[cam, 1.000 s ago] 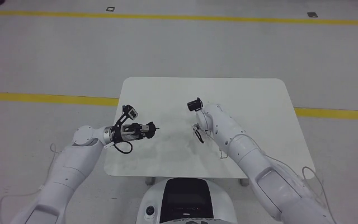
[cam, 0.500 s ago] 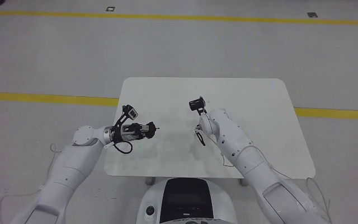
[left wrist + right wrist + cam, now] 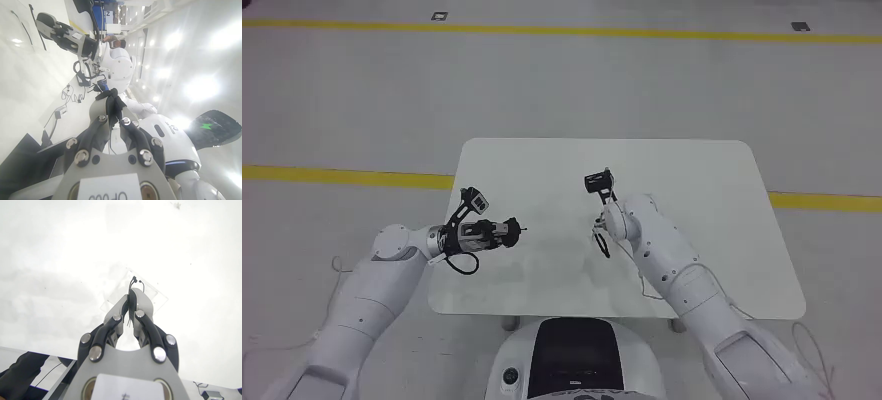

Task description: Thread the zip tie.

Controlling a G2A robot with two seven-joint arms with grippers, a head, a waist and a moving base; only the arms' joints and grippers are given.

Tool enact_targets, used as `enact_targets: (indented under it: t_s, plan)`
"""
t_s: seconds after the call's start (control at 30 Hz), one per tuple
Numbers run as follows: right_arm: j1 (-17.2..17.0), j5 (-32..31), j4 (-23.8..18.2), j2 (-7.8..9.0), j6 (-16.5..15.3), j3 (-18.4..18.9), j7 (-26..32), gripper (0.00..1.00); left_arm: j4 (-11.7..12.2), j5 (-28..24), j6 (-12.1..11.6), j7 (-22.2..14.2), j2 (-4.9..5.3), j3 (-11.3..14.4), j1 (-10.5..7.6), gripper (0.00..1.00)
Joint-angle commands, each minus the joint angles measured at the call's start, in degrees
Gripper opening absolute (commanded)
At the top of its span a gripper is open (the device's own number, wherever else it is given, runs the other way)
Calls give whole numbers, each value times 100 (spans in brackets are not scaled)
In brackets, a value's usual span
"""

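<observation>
White table below, my right gripper pinches the zip tie (left gripper also closed), so I'd align tip with head slowly.

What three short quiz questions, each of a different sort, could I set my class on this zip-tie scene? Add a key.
1. True or false: the right gripper is open and empty.
2. Which thing lies on the table just past the right gripper's tips in its wrist view? A) a clear plastic square B) a red bowl C) a book
3. Fill in: the left gripper is shut on a bundle of ___ colour.
Key: 1 false, it is shut on thin black zip ties. 2 A. 3 black.
</observation>
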Motion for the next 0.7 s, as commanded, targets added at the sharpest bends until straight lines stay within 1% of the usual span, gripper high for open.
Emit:
enact_targets:
  t_s: [0.0,0.27,0.3,0.33,0.37,0.43,0.6,0.67]
  plan:
    - [77,64,153,-24,7,-10,-39,0,0,0,0,0,0,0,0,0]
    - [370,235,692,-128,68,-106,-179,0,0,0,0,0,0,0,0,0]
    - [397,249,745,-138,76,-115,-192,10,0,0,0,0,0,0,0,0]
    - [429,263,811,-152,83,-128,-208,18,0,0,0,0,0,0,0,0]
    - [451,274,856,-161,84,-138,-216,22,0,0,0,0,0,0,0,0]
    - [490,293,936,-179,83,-157,-231,27,0,0,0,0,0,0,0,0]
    - [566,332,1084,-217,67,-187,-264,27,0,0,0,0,0,0,0,0]
    - [578,335,1110,-225,61,-186,-277,25,0,0,0,0,0,0,0,0]
